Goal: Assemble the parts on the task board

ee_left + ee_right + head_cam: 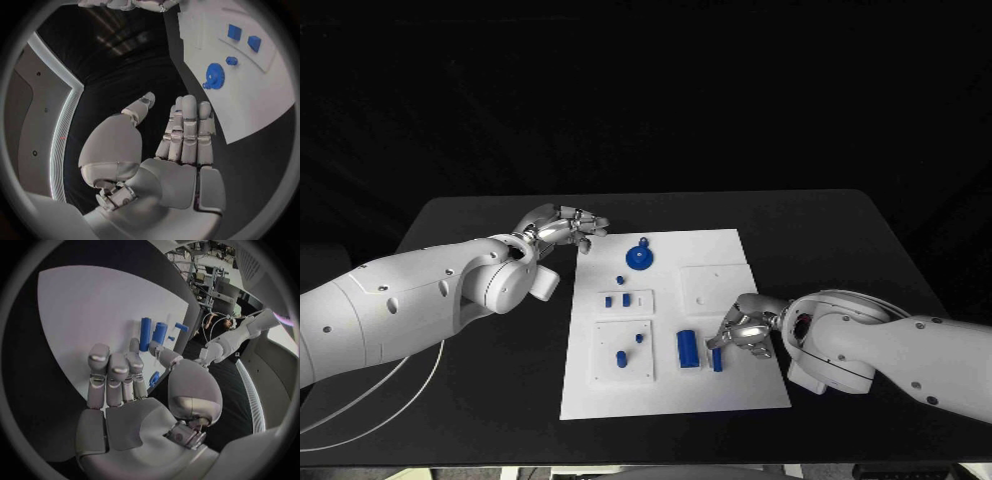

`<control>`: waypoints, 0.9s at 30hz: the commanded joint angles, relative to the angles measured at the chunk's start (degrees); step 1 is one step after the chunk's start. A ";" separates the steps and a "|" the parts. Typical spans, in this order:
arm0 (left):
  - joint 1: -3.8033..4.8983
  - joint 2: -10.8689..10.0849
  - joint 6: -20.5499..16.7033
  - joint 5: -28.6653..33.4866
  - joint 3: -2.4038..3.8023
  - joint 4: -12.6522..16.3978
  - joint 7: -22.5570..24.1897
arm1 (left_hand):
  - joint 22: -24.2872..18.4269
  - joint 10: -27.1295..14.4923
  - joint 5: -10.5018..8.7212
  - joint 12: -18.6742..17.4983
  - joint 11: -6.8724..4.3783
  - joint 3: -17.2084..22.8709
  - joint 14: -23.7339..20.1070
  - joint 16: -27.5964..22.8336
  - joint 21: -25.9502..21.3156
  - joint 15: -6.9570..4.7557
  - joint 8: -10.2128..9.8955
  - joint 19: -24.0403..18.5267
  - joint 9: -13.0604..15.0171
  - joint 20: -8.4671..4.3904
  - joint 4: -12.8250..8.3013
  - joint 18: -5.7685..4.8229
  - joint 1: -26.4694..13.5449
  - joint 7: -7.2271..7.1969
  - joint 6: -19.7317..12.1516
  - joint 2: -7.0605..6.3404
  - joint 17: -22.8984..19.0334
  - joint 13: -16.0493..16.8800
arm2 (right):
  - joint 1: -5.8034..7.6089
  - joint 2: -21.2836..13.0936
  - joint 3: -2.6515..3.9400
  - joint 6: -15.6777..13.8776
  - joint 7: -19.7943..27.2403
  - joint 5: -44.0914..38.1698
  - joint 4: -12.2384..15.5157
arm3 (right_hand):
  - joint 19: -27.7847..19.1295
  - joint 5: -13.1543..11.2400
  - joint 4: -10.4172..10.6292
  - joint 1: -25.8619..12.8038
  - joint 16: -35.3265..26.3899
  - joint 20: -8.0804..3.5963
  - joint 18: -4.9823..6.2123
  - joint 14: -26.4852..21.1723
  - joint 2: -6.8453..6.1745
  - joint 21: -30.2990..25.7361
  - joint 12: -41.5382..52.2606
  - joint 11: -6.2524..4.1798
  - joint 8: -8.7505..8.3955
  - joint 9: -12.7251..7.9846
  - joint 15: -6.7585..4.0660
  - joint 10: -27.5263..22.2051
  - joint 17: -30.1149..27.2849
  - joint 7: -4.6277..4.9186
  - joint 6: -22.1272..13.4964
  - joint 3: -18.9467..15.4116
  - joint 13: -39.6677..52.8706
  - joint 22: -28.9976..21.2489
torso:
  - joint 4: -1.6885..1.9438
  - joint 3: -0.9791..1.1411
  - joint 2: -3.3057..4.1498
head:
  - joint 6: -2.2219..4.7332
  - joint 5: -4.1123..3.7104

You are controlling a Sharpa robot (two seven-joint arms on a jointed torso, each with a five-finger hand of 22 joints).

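Observation:
The white task board (718, 390) lies mid-table. On it are a blue gear (639, 258), a small peg (619, 279), two small squares (609, 300), a thick blue cylinder (688, 348) and a thin blue bar (717, 358). My right hand (744, 330) hovers over the board's right side, fingertips at the thin bar's (145, 334) far end, thumb beside it. A small blue part (154, 378) shows in the gap between thumb and fingers; whether it is held is unclear. My left hand (567, 228) is off the board's far left corner, holding nothing. The left hand's fingers (187, 130) are straight, the gear (214, 76) beyond them.
Bare black table surrounds the board on all sides. A raised white square (623, 350) with two small blue pieces sits at the board's near left. The board's near strip and far right part are bare white. A pale cable (387, 385) hangs off the left arm.

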 commanded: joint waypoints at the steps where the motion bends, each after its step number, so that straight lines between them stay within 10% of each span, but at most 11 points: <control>1: 0.04 0.03 0.89 -0.13 0.04 0.15 0.19 | 0.94 -0.10 -0.14 -0.15 0.16 0.00 0.08 -0.40 -0.30 0.40 0.38 0.24 0.02 -0.35 0.17 1.42 0.15 -0.23 -0.27 0.36 0.09 -0.08 | -0.06 0.12 -0.02 0.92 -0.68 -2.73 0.14 | -0.06 -0.25 -0.19 -0.05 -0.26 -0.19 2.25 0.15 -0.65 0.14 -0.31 0.07 -0.04 0.24 -0.28 0.00 -0.08 0.10 0.02 -0.07 -0.04 0.66 | -0.04 0.03 0.01 | -0.05 0.04; 27: 0.04 -0.07 0.95 -0.16 0.04 0.21 0.12 | 0.96 -0.12 -0.17 -0.14 0.17 -0.03 0.08 -0.41 -0.31 0.41 0.49 0.23 0.00 -0.33 0.21 1.42 0.14 -0.22 -0.35 0.38 0.11 -0.08 | -0.07 0.93 -0.02 0.84 -1.75 -1.13 -0.18 | 0.22 -0.38 1.65 -0.84 -0.29 -0.28 2.25 0.24 -2.14 0.04 -0.19 0.02 0.07 0.08 -0.33 0.26 -0.14 0.06 0.16 0.03 0.13 0.49 | 0.02 -0.06 -0.01 | -0.16 0.02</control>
